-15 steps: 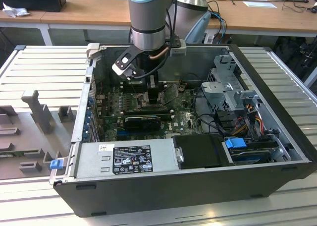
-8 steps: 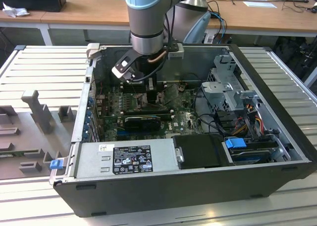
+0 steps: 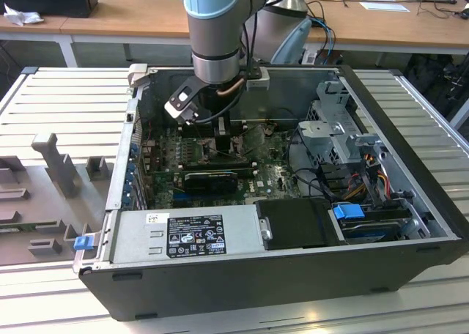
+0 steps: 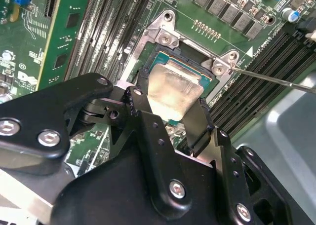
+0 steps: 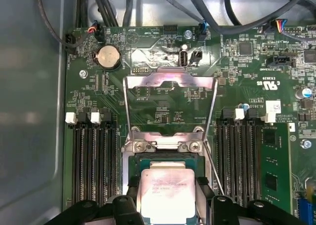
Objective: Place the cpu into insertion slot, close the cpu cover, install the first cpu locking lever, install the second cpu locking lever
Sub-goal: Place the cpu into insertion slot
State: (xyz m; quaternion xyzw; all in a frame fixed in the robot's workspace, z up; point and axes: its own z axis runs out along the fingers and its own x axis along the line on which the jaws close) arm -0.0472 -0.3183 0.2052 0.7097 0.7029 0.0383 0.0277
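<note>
Silver chip (image 5: 165, 193) is flanked on two sides by the black gripper (image 4: 169, 97), right over the socket (image 5: 168, 159). The gripper hides the chip's edges, so I cannot tell if it is fully down. The cover (image 5: 148, 81) stands open.

Light fr. above, prob.; glare on cpu (image 4: 170, 94), case (image 3: 293, 283) interior shadowed.

The robot arm (image 3: 212, 26) reaches down into the open computer case (image 3: 410, 224). Its gripper (image 3: 222, 138) hangs over the green board (image 3: 275, 176), near a long black card (image 3: 211, 179).
</note>
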